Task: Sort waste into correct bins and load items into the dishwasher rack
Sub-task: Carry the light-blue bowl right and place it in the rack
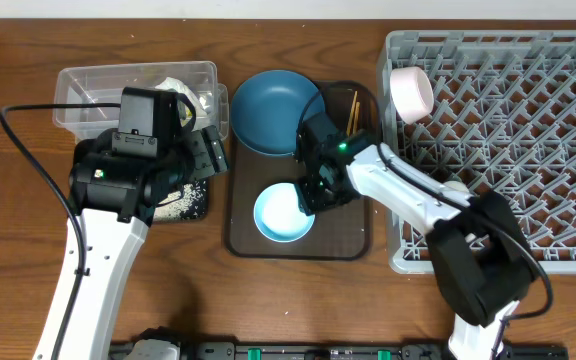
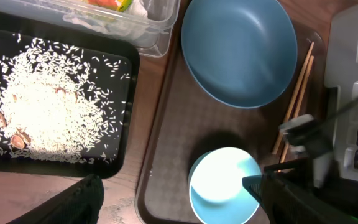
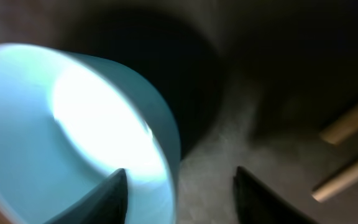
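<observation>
Right gripper (image 3: 178,186): fingers parted, clamped on nothing. One fingertip (image 3: 114,190) sat inside the pale blue bowl (image 3: 61,124) and the other outside its wall, so the rim ran between them at the lower centre of the wrist view.

Pale blue bowl (image 1: 283,215): upright and empty, at the lower middle of the brown serving tray (image 1: 243,235).

Handling note (judgement): the step appeared to be a rim pinch for loading.
- Close only once the wall sits deep between the pads, because a glossy thin wall would likely swing or slip from a shallow bite.
- Lift straight up before carrying right.

Dark blue plate (image 1: 273,110): just above the bowl on the same tray.

Chopsticks (image 1: 352,110): at the tray's upper right edge, near the arm. Worth steering clear of during the lift.

Dishwasher rack (image 1: 528,130): filled the right of the overhead frame. A white bowl (image 1: 411,92) stood on edge at its upper left. The free pegs beside it looked a fair target.

Left gripper (image 2: 166,186): fingers wide apart and empty, poised by the black tray-bin (image 2: 129,112), which held the rice (image 2: 48,112).

Clear tub (image 1: 88,85): upper left, holding the tissue with wrapper (image 1: 183,95).
</observation>
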`<state>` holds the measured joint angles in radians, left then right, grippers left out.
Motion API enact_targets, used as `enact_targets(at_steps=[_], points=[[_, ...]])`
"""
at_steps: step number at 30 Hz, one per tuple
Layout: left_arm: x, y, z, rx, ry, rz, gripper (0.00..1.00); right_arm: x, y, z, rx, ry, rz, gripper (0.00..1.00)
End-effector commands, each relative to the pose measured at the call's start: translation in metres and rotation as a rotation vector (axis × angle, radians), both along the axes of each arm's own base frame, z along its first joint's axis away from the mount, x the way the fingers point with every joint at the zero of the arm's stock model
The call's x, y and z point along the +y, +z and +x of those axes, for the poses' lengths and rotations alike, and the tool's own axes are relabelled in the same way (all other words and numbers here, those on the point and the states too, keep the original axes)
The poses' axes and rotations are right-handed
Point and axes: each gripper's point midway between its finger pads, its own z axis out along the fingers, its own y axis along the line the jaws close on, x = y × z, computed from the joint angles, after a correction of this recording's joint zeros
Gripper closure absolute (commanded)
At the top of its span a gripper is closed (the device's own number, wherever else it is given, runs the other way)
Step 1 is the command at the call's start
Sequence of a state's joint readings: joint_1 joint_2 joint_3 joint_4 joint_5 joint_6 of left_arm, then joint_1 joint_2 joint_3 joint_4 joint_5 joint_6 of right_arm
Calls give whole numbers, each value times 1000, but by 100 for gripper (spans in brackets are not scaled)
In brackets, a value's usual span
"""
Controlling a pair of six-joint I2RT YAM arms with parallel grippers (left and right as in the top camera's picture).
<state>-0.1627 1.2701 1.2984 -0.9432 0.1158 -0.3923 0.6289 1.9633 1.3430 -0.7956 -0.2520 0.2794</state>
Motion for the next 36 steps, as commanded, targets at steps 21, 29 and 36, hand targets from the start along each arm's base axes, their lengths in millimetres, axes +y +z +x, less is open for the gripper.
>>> enact_targets(at_steps=[21, 29, 36], points=[[4, -4, -1, 14, 5, 17, 11, -112, 173, 90, -453, -345, -36, 99], [4, -4, -1, 14, 5, 17, 11, -266, 237, 78, -717, -760, -553, 99], [4, -4, -1, 14, 5, 17, 11, -294, 228, 80, -733, -715, -903, 99]])
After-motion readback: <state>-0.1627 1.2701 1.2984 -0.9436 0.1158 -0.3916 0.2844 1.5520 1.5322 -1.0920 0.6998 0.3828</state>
